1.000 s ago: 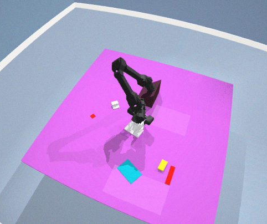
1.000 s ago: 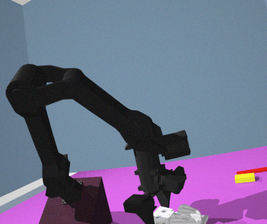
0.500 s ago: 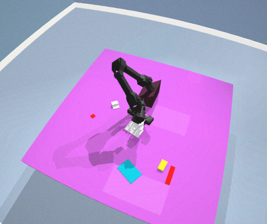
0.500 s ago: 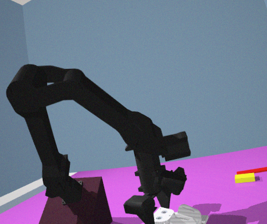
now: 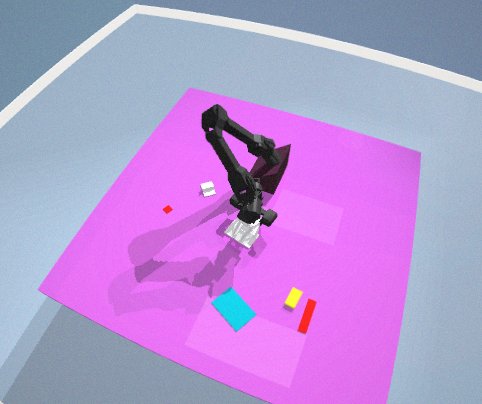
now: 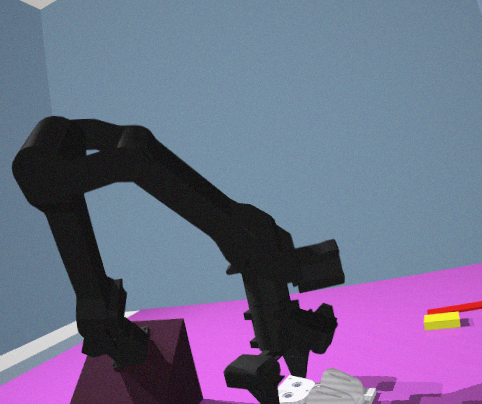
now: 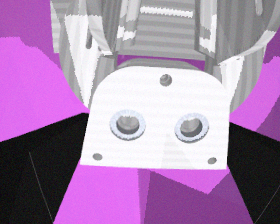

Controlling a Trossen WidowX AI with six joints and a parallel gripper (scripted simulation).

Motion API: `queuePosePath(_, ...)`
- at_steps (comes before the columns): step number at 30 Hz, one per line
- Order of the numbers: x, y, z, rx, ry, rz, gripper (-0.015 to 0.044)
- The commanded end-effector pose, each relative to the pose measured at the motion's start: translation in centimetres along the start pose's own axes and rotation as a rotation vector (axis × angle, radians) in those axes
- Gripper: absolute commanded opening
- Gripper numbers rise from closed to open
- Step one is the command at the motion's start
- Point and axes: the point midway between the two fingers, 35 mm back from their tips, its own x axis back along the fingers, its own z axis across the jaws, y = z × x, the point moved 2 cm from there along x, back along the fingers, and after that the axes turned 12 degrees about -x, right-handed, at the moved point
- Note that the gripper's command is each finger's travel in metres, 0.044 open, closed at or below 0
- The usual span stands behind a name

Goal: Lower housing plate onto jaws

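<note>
The wrist view shows what the top view hides: the gripper (image 5: 252, 216) (image 6: 292, 387) (image 7: 155, 123) clamps the plate (image 6: 294, 389) (image 7: 158, 102) by its sides, over the jaws (image 7: 166, 30), inward from every desk (image 5: 372, 200) (image 6: 387, 300) edge.

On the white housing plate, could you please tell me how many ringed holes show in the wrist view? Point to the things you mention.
2: one ringed hole (image 7: 114, 134) left of centre, the other ringed hole (image 7: 179, 136) right.

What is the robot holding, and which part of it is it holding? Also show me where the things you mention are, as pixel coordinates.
The white housing plate (image 6: 304, 389) (image 7: 158, 102). The jaws (image 7: 155, 150) have it by its two opposite side edges, near the end with the two small holes.
</note>
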Motion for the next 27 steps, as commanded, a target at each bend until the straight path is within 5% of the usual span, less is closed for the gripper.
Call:
queuePosePath(1, -0.2, -0.01, -0.03, 0.006, -0.003, -0.002, 0.0351)
queuePosePath(27, -0.7, -0.01, -0.04, 0.005, -0.004, -0.002, 0.0351)
